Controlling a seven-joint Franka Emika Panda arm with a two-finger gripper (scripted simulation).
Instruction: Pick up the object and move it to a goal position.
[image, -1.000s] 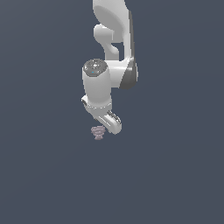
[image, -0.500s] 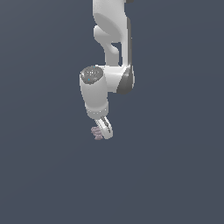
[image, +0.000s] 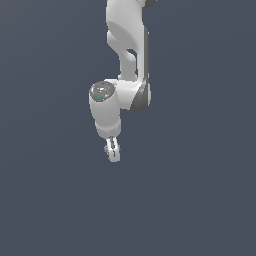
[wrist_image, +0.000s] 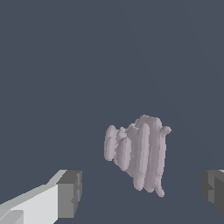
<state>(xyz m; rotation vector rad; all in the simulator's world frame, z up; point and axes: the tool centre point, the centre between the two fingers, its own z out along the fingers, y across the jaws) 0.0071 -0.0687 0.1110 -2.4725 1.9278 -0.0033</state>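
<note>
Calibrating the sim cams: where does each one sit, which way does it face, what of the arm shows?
Exterior view: off the arm, taking in the whole scene; shows the white arm reaching down with its gripper low beside the mostly hidden object.
Wrist view: mounted on the wrist, looking out past the fingertips; the lumpy mauve-grey object sits between the two open pads.
Shared: the gripper and the object.

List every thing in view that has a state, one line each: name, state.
gripper: open, fingers apart on either side of the object, not touching it.
object: free, ungrasped, between the fingers; in the exterior view mostly hidden behind the gripper.
</note>
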